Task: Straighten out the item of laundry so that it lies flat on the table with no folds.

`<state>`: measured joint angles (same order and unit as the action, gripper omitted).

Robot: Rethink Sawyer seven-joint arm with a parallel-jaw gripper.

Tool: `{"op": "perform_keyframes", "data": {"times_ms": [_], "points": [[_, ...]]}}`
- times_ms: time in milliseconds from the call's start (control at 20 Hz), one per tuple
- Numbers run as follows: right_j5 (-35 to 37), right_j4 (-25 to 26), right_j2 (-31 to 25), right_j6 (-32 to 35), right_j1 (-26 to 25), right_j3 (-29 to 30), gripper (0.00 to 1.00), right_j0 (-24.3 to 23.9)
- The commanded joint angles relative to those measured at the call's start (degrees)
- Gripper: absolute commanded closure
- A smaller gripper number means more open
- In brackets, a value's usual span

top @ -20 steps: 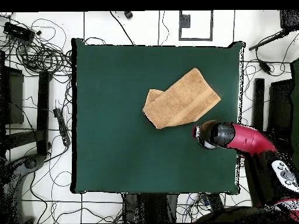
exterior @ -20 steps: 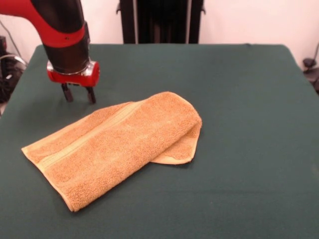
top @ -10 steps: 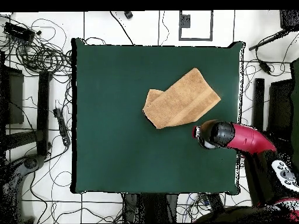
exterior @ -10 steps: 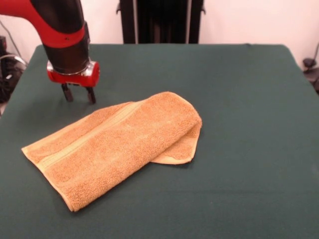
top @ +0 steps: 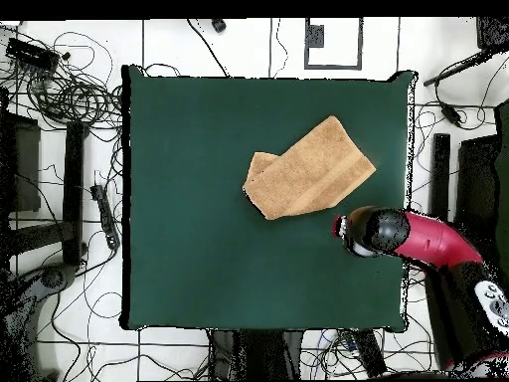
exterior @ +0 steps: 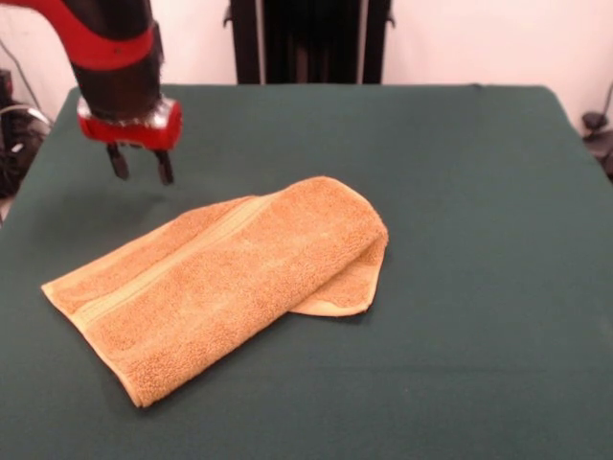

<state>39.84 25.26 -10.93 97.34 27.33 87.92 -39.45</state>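
The golden-tan towel point(exterior: 220, 283) lies on the dark green table point(exterior: 479, 240), folded over on itself, with a lower layer sticking out at its right end and a woven band running along it. In the overhead view the towel point(top: 308, 171) sits right of the table's middle. My gripper point(exterior: 139, 169) hangs above the table beyond the towel's left part, clear of it, with its two fingers apart and nothing between them. In the overhead view the arm's end point(top: 363, 231) sits just below the towel's lower right edge. No white tag shows.
The robot's dark pedestal point(exterior: 311, 40) stands at the table's far side. Cables and stands point(top: 60, 90) lie on the floor around the table point(top: 199, 249).
My gripper has risen and shifted slightly left and away from the towel. The towel has not moved.
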Motion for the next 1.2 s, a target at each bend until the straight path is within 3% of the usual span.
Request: {"op": "perform_keyframes", "data": {"times_ms": [50,1200], "points": [[13.38,-5.11,-7.31,-9.06,14.72,4.95,0.0,0.12],[13.04,-5.41,-8.55,-7.86,15.07,5.54,0.0,-0.09]]}}
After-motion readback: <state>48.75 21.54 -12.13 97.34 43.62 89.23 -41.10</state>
